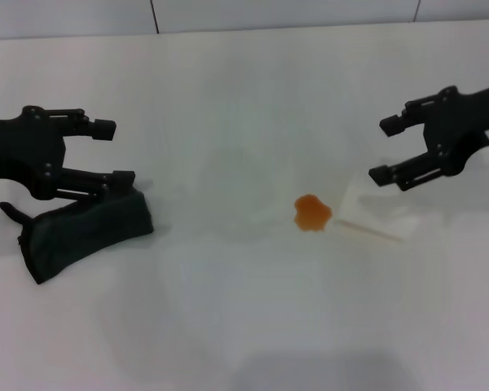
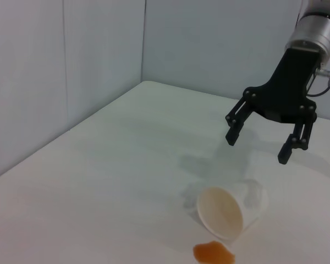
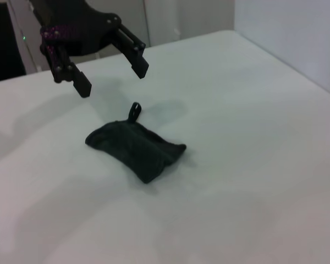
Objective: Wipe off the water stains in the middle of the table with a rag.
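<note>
The orange-brown water stain (image 1: 312, 213) lies on the white table (image 1: 228, 326) right of centre; it also shows in the left wrist view (image 2: 212, 253). The dark green-black rag (image 1: 85, 228) lies bunched at the table's left; it also shows in the right wrist view (image 3: 135, 148). My left gripper (image 1: 114, 151) is open and empty, hovering high above the rag's far edge, as the right wrist view (image 3: 113, 80) also shows. My right gripper (image 1: 383, 151) is open and empty at the right, above and beyond the cup, also in the left wrist view (image 2: 258, 147).
A white paper cup (image 1: 367, 212) lies on its side right next to the stain, its mouth toward it; it also shows in the left wrist view (image 2: 228, 212). Grey walls (image 2: 71, 66) border the table's far side.
</note>
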{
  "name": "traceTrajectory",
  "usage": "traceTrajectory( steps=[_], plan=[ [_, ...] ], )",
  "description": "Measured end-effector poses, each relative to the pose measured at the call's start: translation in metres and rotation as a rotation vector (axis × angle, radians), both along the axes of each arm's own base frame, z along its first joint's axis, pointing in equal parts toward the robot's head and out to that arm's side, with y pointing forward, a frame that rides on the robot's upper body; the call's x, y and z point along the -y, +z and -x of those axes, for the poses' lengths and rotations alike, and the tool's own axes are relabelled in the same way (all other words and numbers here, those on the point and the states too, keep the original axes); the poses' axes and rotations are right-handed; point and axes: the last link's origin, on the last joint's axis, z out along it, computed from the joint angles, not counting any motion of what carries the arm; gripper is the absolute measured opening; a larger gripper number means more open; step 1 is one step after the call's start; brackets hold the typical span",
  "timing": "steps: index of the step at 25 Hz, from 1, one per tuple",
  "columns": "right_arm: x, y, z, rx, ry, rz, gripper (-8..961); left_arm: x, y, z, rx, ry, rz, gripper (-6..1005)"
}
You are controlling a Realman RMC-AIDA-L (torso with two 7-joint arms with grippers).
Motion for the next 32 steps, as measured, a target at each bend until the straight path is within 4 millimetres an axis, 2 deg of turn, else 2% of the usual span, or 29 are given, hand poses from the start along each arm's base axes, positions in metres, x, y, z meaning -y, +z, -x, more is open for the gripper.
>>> traceTrajectory(
  steps=[7, 14, 32],
  plan=[
    [-0.019, 0.003, 0.022, 0.175, -0.078, 0.017, 826, -0.002, 0.003, -0.002, -0.011, 0.001, 0.006, 880],
    [-0.029, -0.018, 0.043, 0.401, -0.166, 0.100, 826, -0.005, 0.005, -0.003, -0.020, -0.002, 0.009, 879],
    [-0.031, -0.063, 0.039, 0.597, -0.247, 0.159, 825, -0.005, -0.005, -0.008, -0.025, -0.022, 0.025, 880]
  ],
)
